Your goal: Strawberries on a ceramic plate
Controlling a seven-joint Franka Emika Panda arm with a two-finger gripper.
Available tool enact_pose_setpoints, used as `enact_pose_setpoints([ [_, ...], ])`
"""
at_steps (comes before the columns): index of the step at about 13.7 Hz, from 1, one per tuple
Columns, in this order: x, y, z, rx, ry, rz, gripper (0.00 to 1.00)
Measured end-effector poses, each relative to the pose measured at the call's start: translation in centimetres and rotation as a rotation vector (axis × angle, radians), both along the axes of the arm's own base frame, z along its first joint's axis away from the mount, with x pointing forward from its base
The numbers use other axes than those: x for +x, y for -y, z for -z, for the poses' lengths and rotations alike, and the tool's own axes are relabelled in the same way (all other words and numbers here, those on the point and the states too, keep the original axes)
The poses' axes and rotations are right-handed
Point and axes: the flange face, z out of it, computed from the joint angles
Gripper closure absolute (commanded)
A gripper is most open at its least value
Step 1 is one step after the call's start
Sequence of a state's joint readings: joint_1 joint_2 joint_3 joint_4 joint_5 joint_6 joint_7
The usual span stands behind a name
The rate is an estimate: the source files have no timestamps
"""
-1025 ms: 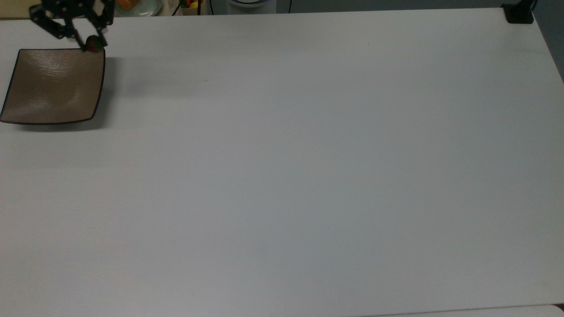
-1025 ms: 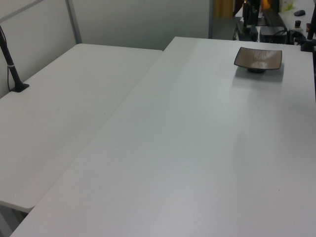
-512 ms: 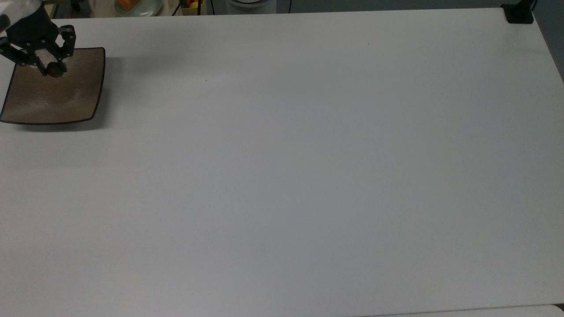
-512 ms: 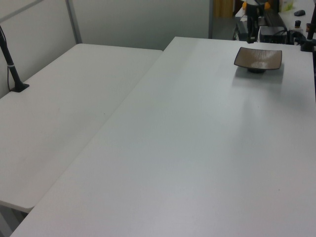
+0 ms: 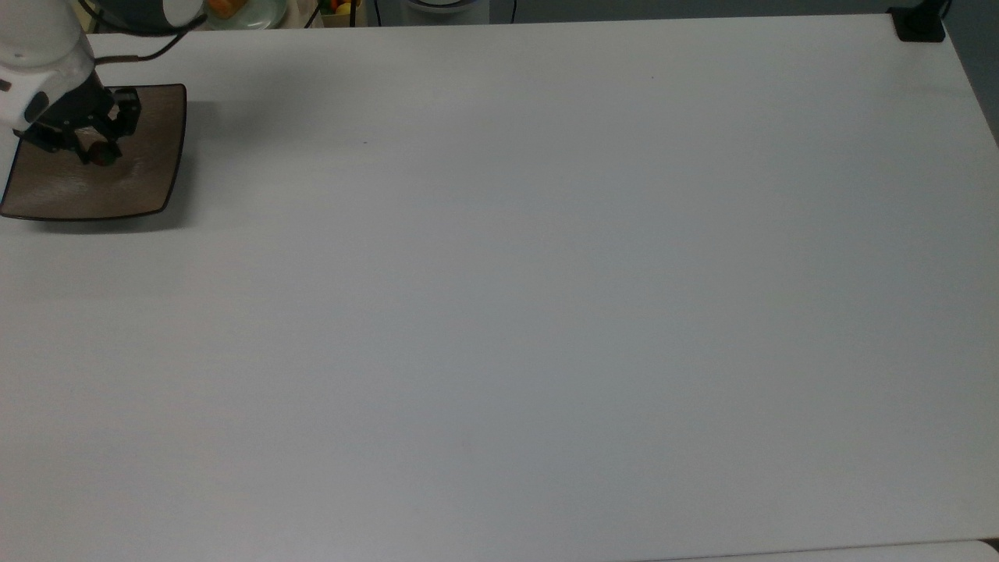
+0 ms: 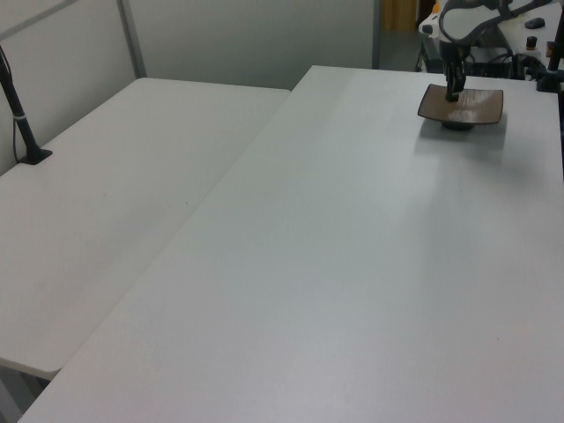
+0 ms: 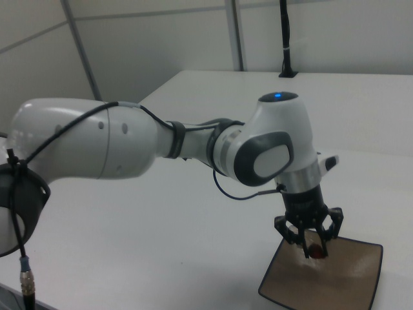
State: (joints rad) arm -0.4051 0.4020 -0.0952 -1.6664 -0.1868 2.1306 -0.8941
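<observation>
The gripper (image 7: 315,250) is hanging low over the plate (image 7: 348,278), its fingers pinching the strawberry (image 7: 316,250) between them.

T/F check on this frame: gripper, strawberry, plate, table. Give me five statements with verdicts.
1. The gripper holds the strawberry. True.
2. The gripper is over the brown square plate. True.
3. The strawberry lies alone at the centre of the white table. False: it is between the fingers, above the plate.
4. The plate is round and pale. False: square, brown, dark-rimmed.
5. In the top view, the plate sits near the table's left edge. True.
</observation>
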Motion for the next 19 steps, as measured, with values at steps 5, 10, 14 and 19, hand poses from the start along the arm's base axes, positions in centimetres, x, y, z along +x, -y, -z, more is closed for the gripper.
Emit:
enact_pose_setpoints([
  [5,0.1,0.4,1.9,0.003,-0.012,0.001,0.18],
  [10,0.3,0.5,1.0,-0.004,0.003,0.001,0.00],
  [14,0.1,-1.4,-4.9,-0.009,0.021,0.036,0.00],
  [19,-0.1,-11.2,-15.0,0.008,0.096,0.166,0.00],
])
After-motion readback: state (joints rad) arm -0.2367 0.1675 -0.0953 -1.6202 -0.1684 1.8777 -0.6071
